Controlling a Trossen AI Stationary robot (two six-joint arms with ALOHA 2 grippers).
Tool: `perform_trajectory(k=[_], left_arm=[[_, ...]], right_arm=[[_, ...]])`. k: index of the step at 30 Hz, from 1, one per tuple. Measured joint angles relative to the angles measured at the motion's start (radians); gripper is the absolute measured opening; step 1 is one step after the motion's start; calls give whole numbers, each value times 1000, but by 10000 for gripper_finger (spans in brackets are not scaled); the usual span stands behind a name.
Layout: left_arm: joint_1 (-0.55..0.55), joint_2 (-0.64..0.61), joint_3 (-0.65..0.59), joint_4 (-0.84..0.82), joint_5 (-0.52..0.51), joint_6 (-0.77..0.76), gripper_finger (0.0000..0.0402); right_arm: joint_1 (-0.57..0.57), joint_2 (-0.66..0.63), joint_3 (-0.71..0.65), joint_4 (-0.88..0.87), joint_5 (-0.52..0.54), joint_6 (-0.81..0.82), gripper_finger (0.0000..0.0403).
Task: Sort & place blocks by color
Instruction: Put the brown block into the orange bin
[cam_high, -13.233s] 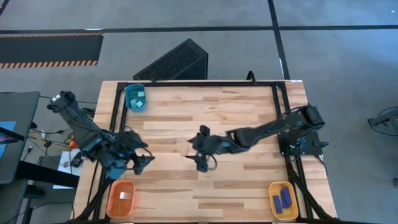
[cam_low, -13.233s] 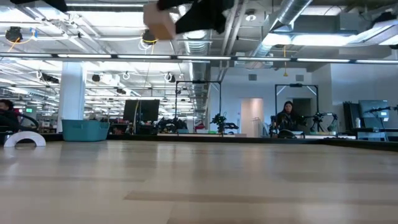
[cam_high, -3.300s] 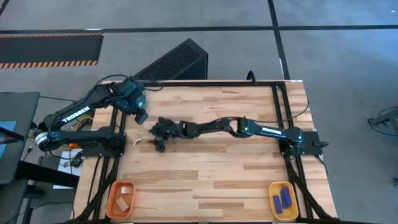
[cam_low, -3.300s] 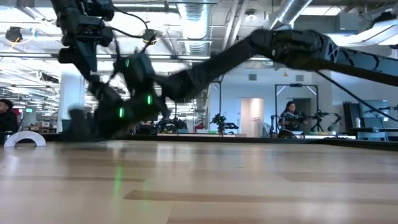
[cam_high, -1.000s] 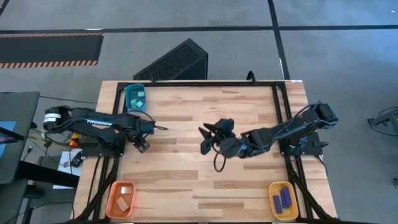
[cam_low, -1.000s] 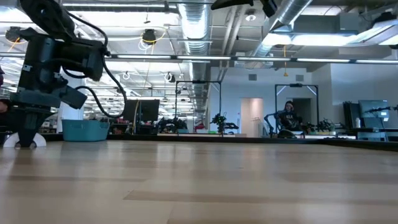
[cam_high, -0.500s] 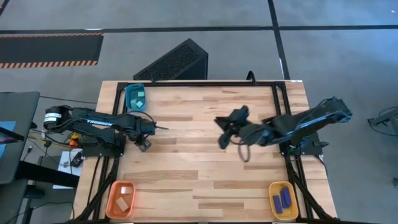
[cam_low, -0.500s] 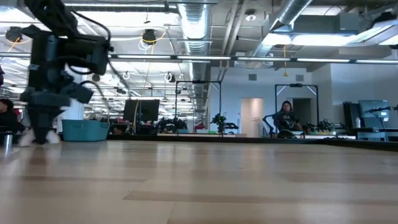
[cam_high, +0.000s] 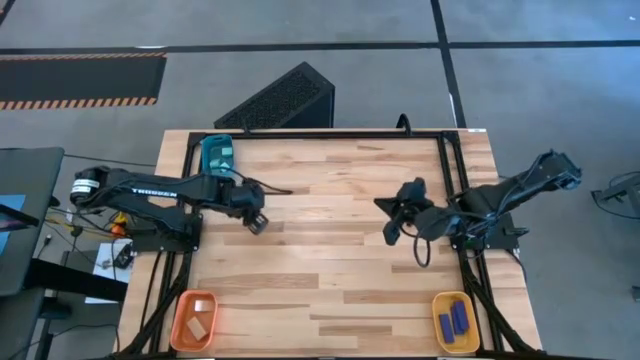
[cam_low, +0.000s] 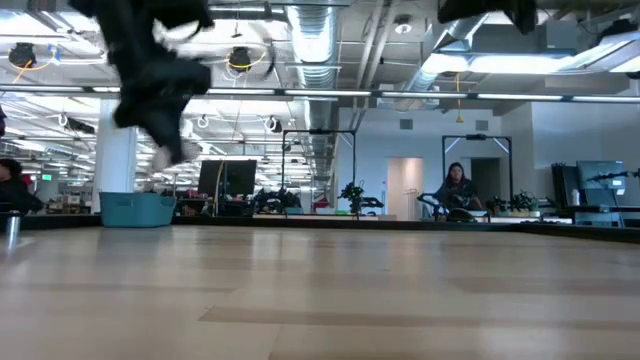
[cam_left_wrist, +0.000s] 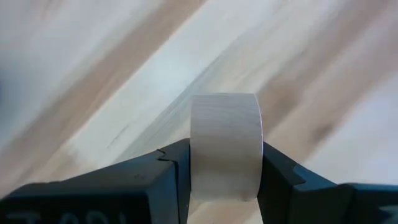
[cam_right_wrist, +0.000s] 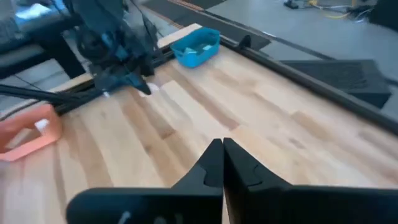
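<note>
The left arm reaches in from the table's left edge, stretched low and nearly straight toward the right, its left gripper (cam_high: 256, 222) over the left part of the wooden table (cam_high: 340, 290), near the teal tray (cam_high: 217, 152) at the far left corner. Its fingers (cam_left_wrist: 168, 177) are clamped on a pale wood block (cam_left_wrist: 225, 146), one against each side, and the block hangs above the boards. The right arm is folded back toward the right edge, with the right gripper (cam_high: 392, 222) raised over the right half and its fingers (cam_right_wrist: 214, 163) pressed together with nothing between them. The middle of the table lies bare between the two arms. The orange tray (cam_high: 195, 317) with wood pieces sits at the near left corner, and the yellow tray (cam_high: 453, 320) with dark blue bars (cam_high: 452, 320) at the near right.
</note>
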Motion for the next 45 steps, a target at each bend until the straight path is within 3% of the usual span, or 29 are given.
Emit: perform_trajectory(k=[6, 10, 21, 30, 32, 35, 37, 45], left_arm=[[-96, 0, 96, 174, -20, 108, 102], [-165, 0, 124, 151, -11, 117, 102], [-445, 0, 127, -57, 201, 90, 102], [-667, -8, 127, -134, 222, -36, 102], [-684, -12, 127, -125, 212, -33, 102], [-687, -32, 127, -115, 186, -23, 102], [-688, -46, 127, -115, 175, -26, 102], [-725, -120, 127, -119, 171, -30, 102]], right_arm=[[47, -62, -211, 301, -2, 21, 8], [58, -94, -274, 364, -2, 50, 15], [21, -145, -275, 364, 7, 45, 11], [-55, -104, -276, 494, -5, 45, 11], [-107, -86, -274, 597, -65, 8, 11], [-188, -59, -275, 740, -265, -84, 11], [-213, -46, -275, 799, -326, -92, 10], [-180, 9, -275, 839, -317, -71, 10]])
